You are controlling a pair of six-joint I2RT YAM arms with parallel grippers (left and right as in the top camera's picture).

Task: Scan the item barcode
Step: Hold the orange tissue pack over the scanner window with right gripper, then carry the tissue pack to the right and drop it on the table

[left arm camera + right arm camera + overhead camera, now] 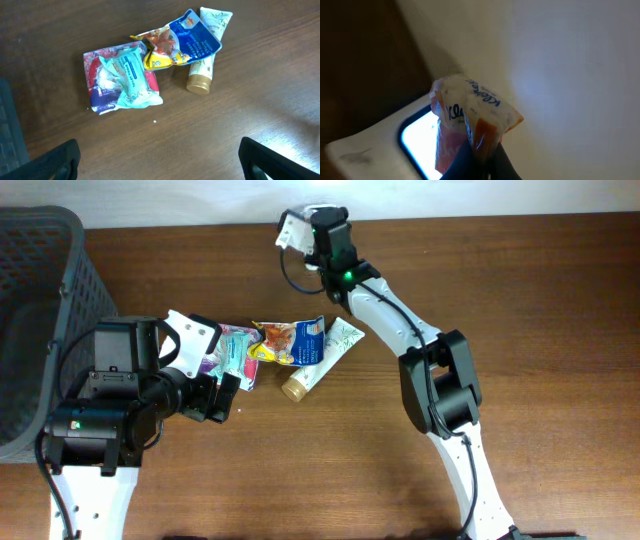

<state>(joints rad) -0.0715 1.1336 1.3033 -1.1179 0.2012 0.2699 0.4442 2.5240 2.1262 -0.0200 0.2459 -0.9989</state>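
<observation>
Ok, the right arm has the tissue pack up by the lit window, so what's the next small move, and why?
Probably carry the tissue pack away from the lit window, to the right. The right gripper is shut on the pack's lower edge, the pack sits at the window's edge rather than across it, and no barcode shows on the visible face.

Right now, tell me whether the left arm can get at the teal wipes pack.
Probably yes. The left gripper hangs open right beside the teal wipes pack, which lies atop a red packet with nothing covering it.
</observation>
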